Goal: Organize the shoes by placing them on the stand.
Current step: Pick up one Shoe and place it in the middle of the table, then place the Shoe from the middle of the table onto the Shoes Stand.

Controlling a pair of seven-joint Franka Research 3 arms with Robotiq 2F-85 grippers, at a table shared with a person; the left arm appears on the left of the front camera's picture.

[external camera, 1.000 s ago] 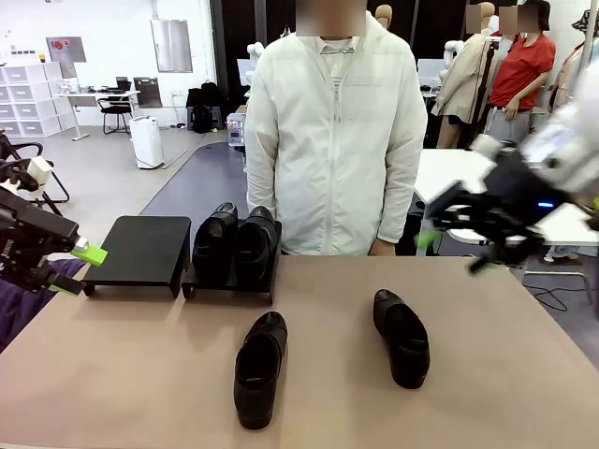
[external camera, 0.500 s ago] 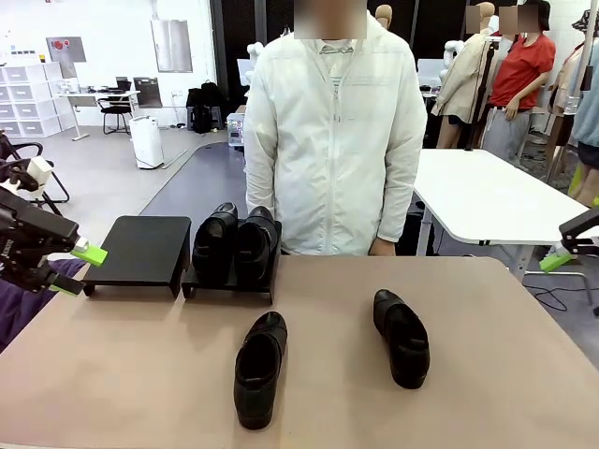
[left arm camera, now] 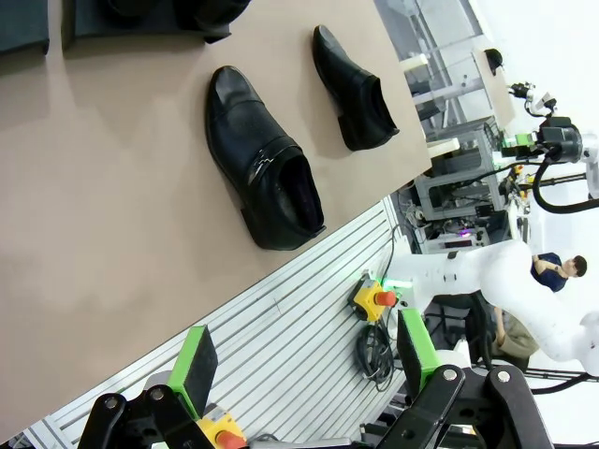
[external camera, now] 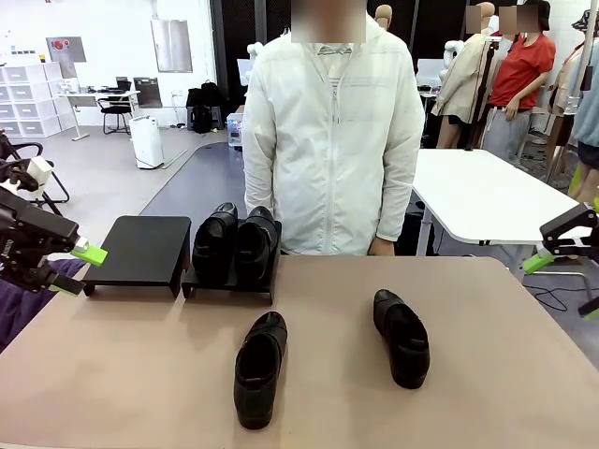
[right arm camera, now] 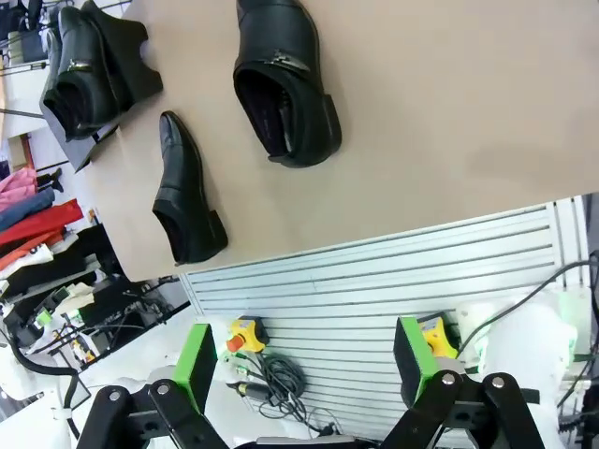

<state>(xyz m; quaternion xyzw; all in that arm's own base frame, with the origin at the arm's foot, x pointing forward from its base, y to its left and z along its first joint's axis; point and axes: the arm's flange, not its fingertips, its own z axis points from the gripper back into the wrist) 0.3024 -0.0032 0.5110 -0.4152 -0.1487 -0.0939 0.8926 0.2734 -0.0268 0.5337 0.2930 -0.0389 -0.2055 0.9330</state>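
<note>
Two black shoes lie loose on the tan table: one at front centre (external camera: 260, 369), toe pointing away, and one to its right (external camera: 402, 337). Another pair of shoes (external camera: 234, 245) sits on the right section of the low black stand (external camera: 229, 285); the stand's left section (external camera: 140, 251) is bare. My left gripper (external camera: 80, 269) hangs open beyond the table's left edge, near the stand. My right gripper (external camera: 566, 285) is open off the table's right edge. The left wrist view shows its open gripper (left arm camera: 304, 360) and both loose shoes (left arm camera: 267, 173) (left arm camera: 354, 89); the right wrist view shows its open gripper (right arm camera: 301, 360), the loose shoes (right arm camera: 281, 84) (right arm camera: 187, 192) and the stand (right arm camera: 136, 56).
A person in a white jacket (external camera: 332, 140) stands at the far edge of the table, behind the stand, arms at their sides. A white table (external camera: 477, 196) stands at the back right. Ribbed metal framing (right arm camera: 374, 281) runs below the table's near edge.
My right arm swung from above the table's right rear out past the right edge, and its gripper now shows there again. The left arm, the shoes and the person have stayed still.
</note>
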